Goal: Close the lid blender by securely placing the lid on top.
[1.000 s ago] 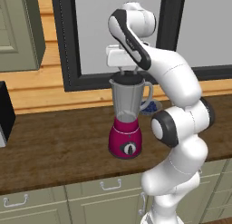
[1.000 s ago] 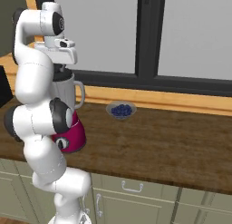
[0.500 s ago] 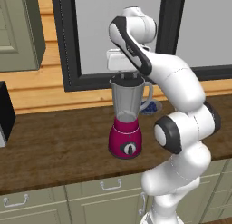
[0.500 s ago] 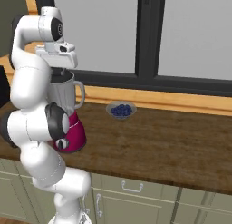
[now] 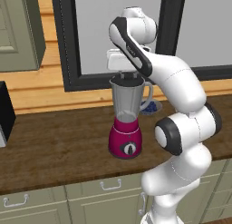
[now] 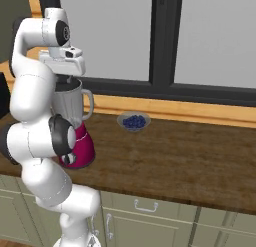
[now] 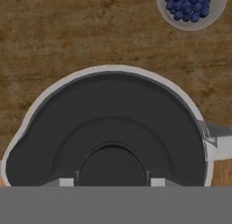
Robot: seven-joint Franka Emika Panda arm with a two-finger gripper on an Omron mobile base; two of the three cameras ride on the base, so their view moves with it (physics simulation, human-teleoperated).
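Here the blender (image 5: pixel 127 123) stands upright on the wooden counter (image 5: pixel 59 141), its magenta base under a clear-grey jar whose handle points to the right along the counter. What the jar holds cannot be told through its tinted wall. Behind the blender, near the counter's back edge, sits a small bowl (image 6: pixel 133 122) filled with dark blue berries (image 7: pixel 188 5).

In the hand view, the lid (image 7: pixel 108 132) is a round black disc lying inside the jar's pale rim (image 7: pixel 54 86), covering the mouth of the blender; a raised knob sits at its centre.

The gripper (image 5: pixel 125 76) hangs directly above the blender, pointing straight down at the lid. Its fingertips (image 7: pixel 66 182) show as two small pale tabs on either side of the lid's central knob, set apart with the knob between them. Whether they press on the knob or merely flank it cannot be told.
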